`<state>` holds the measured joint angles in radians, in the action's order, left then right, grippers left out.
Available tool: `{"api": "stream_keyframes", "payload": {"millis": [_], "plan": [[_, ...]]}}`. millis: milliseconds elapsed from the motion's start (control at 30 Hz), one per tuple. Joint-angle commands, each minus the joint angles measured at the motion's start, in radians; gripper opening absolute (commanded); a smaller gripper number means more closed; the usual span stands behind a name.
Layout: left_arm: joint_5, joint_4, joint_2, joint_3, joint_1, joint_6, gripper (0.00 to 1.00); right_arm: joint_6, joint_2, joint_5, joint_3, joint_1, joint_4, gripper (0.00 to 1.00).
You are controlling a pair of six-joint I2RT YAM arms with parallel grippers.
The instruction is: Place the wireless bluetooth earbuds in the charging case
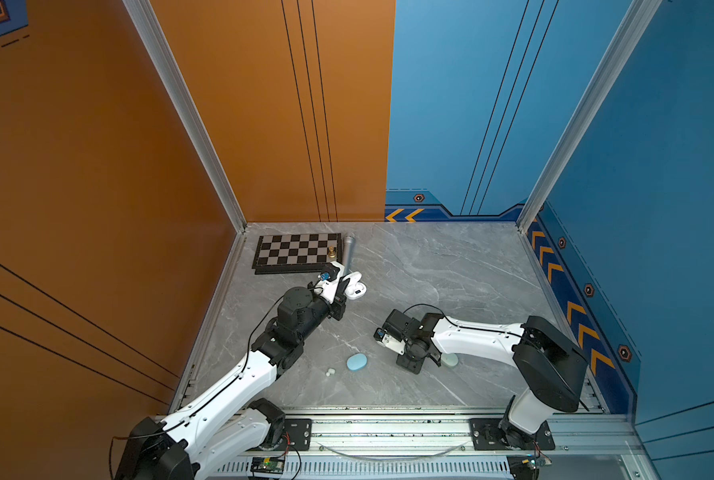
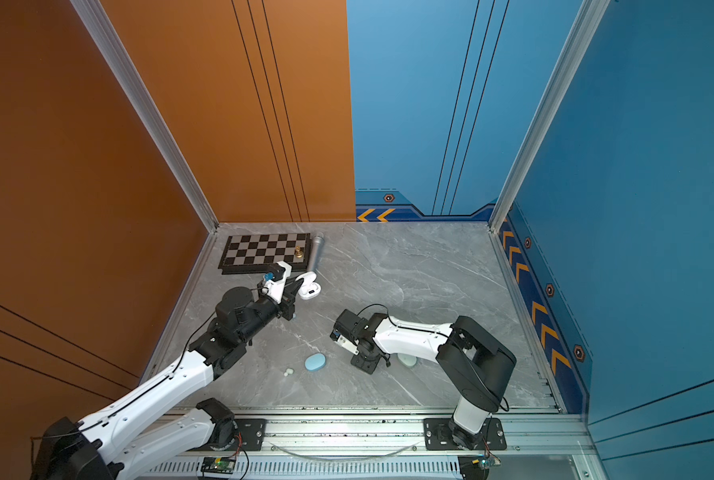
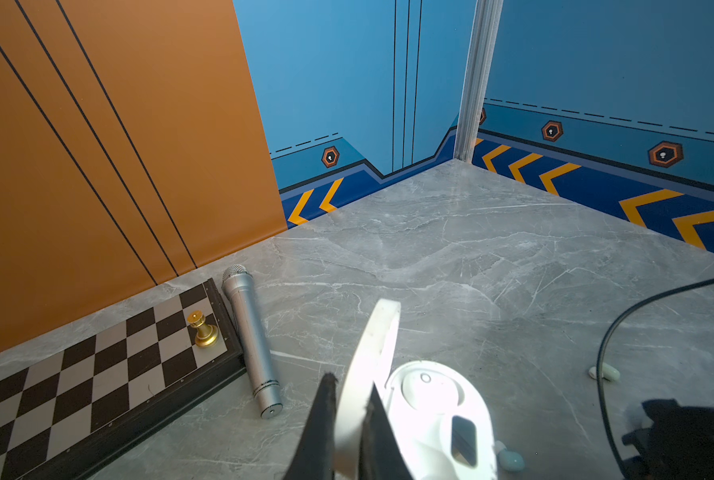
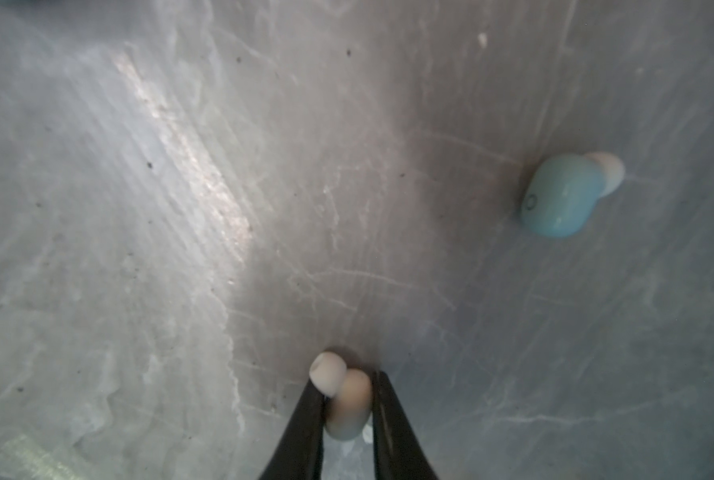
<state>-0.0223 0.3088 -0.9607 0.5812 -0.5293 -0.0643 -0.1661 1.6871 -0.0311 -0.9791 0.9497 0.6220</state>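
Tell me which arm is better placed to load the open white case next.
Right. The right gripper pinches a white earbud between its jaws, while the left gripper is clamped on the lid of the white case, holding it open.

I found no words, brands or numbers to read; only orange chevrons (image 1: 405, 215) and hexagon emblems (image 1: 418, 198) marked the far blue wall (image 1: 450, 104).

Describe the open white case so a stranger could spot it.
Start at the chessboard in the table's far left corner, then follow the silver microphone lying along its edge. At the microphone's handle end sits the white case, its lid pinched by the left pincer. Unlike the blue case and pale green case nearer the front, it is white and open.
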Motion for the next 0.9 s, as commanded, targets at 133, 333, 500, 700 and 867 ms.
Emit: {"api": "stream_keyframes", "payload": {"millis": [133,333,500,700,867], "plan": [[-0.008,0.008,0.007,0.013,0.01,-0.017,0.0,-0.019,-0.012,-0.007,-0.031,-0.026,0.056,0.13],[-0.021,0.007,-0.013,0.031,0.009,-0.019,0.0,-0.068,-0.033,-0.039,-0.074,-0.121,0.058,0.13],[-0.032,0.007,-0.025,0.043,0.011,-0.023,0.0,-0.121,0.015,-0.042,-0.111,-0.229,0.055,0.14],[-0.039,0.008,-0.03,0.052,0.01,-0.021,0.0,-0.139,0.107,-0.027,-0.184,-0.333,0.043,0.15],[-0.033,0.007,-0.03,0.058,0.01,-0.022,0.0,-0.144,0.154,-0.015,-0.208,-0.352,0.026,0.19]]}}
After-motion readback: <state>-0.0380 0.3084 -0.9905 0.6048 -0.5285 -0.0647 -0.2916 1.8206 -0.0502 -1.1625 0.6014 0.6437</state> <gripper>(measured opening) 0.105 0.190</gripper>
